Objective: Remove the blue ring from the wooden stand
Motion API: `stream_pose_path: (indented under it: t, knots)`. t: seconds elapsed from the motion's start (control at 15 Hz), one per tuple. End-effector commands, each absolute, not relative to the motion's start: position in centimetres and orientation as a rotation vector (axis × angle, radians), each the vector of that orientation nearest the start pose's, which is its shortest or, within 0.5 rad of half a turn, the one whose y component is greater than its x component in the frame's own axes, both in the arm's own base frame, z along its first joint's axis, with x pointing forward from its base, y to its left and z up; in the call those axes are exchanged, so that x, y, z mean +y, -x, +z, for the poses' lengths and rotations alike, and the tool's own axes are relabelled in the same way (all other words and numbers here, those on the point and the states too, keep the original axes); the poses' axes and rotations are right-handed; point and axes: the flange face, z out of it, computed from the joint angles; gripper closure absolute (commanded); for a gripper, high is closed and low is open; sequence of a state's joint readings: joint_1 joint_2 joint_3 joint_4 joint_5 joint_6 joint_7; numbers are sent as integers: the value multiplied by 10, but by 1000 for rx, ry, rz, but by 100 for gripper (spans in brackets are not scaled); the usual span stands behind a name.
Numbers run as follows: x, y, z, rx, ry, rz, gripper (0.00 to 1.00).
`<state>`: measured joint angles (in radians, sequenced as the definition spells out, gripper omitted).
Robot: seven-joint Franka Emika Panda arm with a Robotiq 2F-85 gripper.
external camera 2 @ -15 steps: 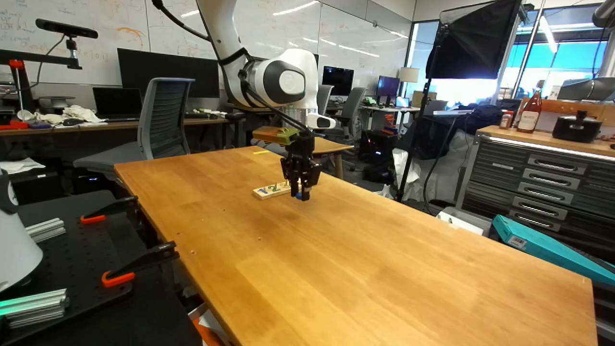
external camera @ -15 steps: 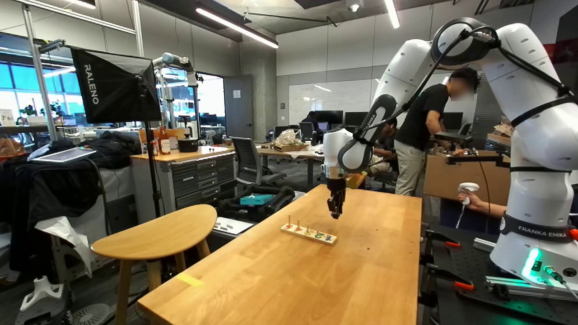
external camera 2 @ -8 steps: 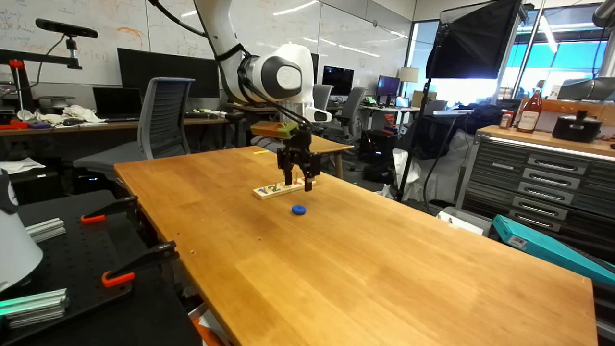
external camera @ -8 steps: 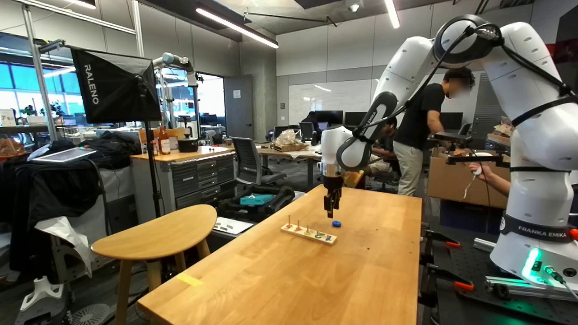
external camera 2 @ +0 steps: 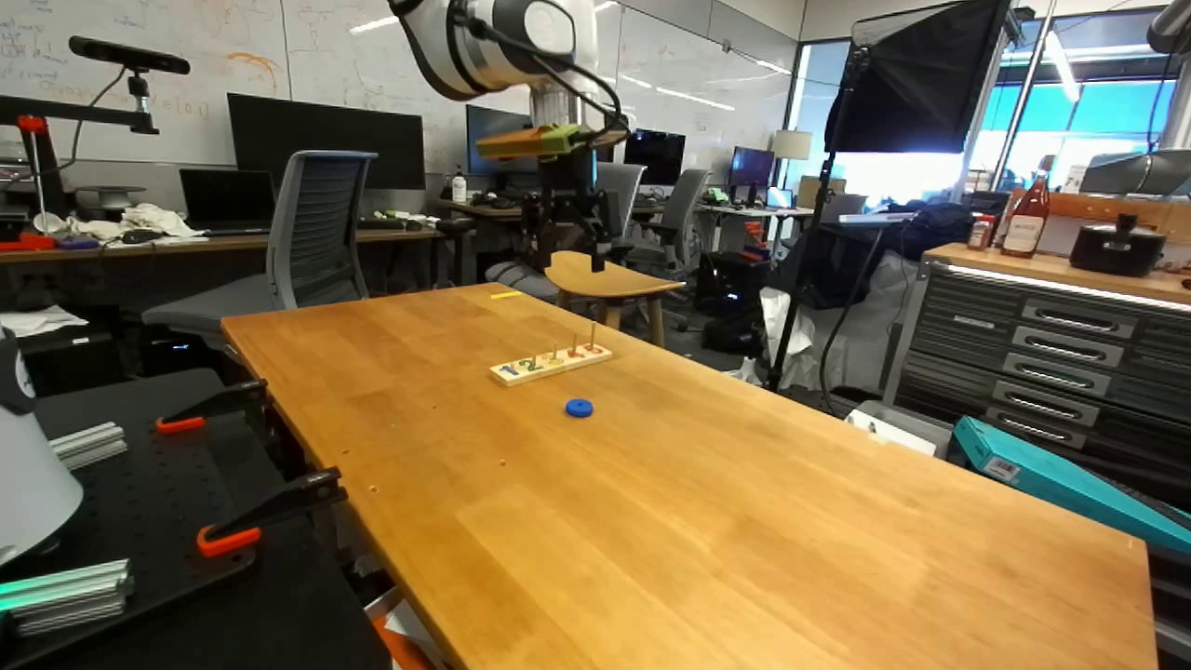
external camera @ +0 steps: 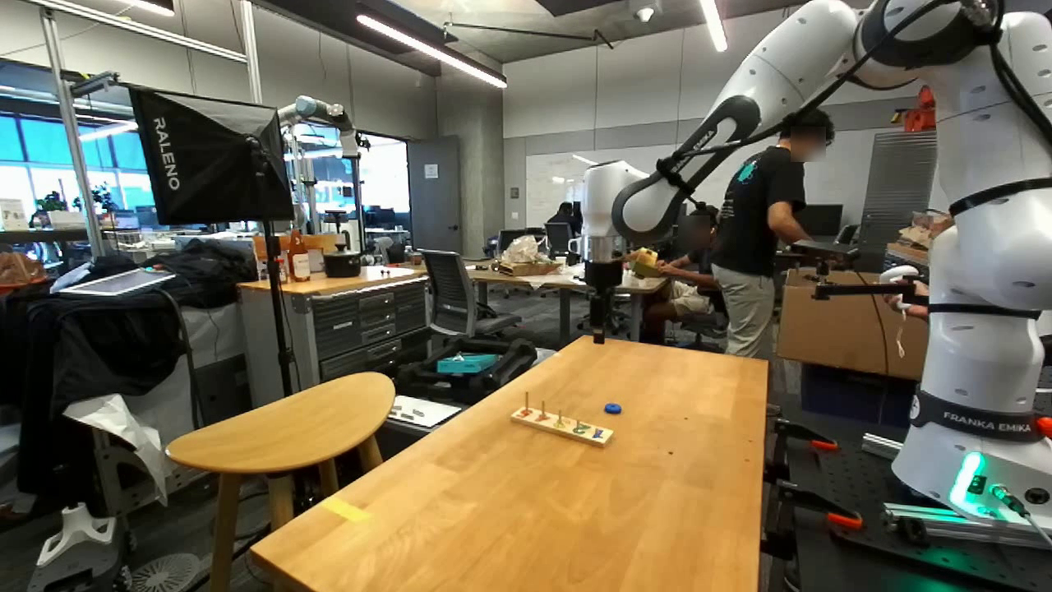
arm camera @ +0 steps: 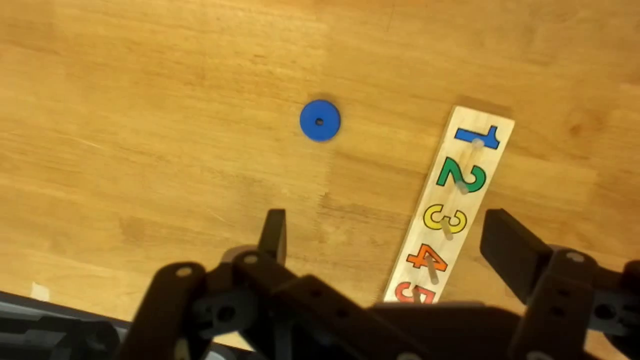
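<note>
The blue ring (external camera: 613, 409) lies flat on the table beside the wooden stand (external camera: 563, 427), apart from it, in both exterior views. In the wrist view the ring (arm camera: 310, 122) shows its small centre hole, left of the stand (arm camera: 452, 200). Painted numbers 1 to 5 mark the stand, and bare pegs rise from it; its lower end is hidden behind the gripper body. My gripper (external camera 2: 569, 261) hangs well above the table. Seen from the wrist, the gripper (arm camera: 385, 220) has its fingers (arm camera: 515, 245) wide apart, holding nothing.
The long wooden table (external camera 2: 744, 521) carries the ring and stand. Clamps with orange tips (external camera: 844, 520) sit along the robot-side edge. A wooden side table (external camera: 283, 423) stands off one end. A person in a black shirt (external camera: 752, 205) is behind the arm.
A second ago the gripper was low, with blue at its fingertips. Half a second ago the ring lay on the table, the fingers parted above. Now the arm has risen much higher; the ring stays put.
</note>
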<state>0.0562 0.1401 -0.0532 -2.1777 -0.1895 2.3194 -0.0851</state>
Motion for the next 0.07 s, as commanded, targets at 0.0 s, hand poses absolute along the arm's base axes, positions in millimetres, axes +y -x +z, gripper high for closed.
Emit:
stream_pose_path:
  t: [0.0]
  knots:
    - [-2, -549, 337, -367, 3268, 18, 0]
